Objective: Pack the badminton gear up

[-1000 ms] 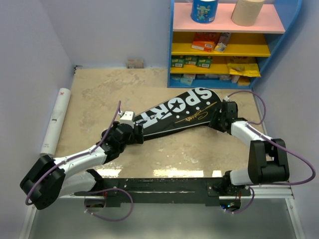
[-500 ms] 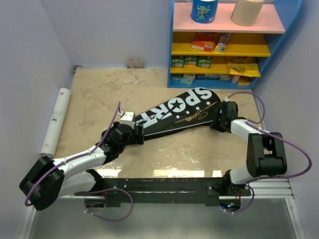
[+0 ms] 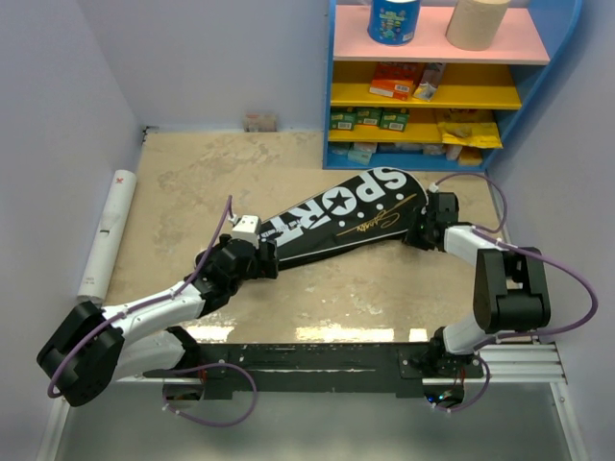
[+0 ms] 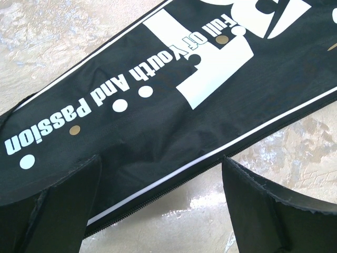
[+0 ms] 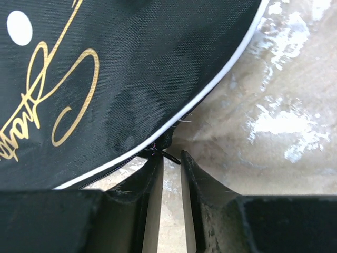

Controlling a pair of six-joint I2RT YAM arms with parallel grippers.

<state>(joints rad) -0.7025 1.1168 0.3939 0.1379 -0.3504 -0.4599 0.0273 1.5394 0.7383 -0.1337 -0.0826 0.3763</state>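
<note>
Black bag (image 3: 336,223) lies slantwise on the tabletop (image 3: 192,173). Left claw (image 4: 160,163) gapes wide over its narrow left end; right claw (image 5: 169,164), only a narrow slit apart, flanks the zip pull (image 5: 167,155) at its right end.

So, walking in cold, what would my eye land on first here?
The big black bag lettered SPORT lying slantwise in the middle grabs you first, with an arm at each end: the left gripper gaping over its narrow end, the right gripper narrowed to a slit at the zip pull on its rounded end. Then the brightly coloured shelf at the back right, and a long white tube by the left wall.
</note>
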